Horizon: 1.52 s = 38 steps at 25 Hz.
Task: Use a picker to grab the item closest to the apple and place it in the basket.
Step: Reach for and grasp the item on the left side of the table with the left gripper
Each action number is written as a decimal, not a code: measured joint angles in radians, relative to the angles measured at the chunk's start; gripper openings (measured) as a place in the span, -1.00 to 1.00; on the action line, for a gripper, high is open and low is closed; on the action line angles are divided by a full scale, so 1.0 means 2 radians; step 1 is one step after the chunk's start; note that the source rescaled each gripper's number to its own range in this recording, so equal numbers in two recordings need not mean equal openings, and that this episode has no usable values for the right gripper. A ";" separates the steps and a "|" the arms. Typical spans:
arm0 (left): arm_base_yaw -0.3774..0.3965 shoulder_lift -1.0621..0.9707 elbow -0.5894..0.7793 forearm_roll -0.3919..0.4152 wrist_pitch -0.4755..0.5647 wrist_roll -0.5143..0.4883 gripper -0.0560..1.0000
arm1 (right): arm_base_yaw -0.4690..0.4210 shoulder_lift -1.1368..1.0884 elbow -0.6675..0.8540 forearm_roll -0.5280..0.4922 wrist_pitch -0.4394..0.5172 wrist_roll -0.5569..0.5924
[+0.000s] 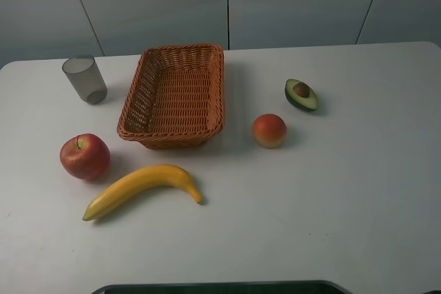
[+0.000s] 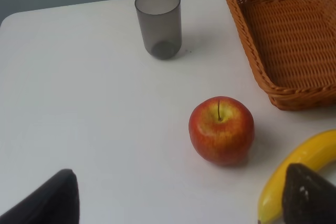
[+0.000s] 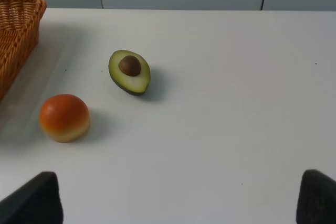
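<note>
Just beside the apple (image 1: 85,157), the banana (image 1: 141,189) is seen lying flat, the basket (image 1: 169,135) set near the apple too. The left gripper (image 2: 178,198) and right gripper (image 3: 174,199) are held with jaws spread apart.

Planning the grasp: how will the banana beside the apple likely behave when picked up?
The banana looks smooth and glossy, so it may slip. Long and curved, it would probably pivot if gripped near one end. Lying flat on the table, it seems unlikely to roll.
</note>
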 joint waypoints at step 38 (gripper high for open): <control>0.000 0.000 0.000 -0.020 -0.008 0.090 0.97 | 0.000 0.000 0.000 0.000 0.000 0.001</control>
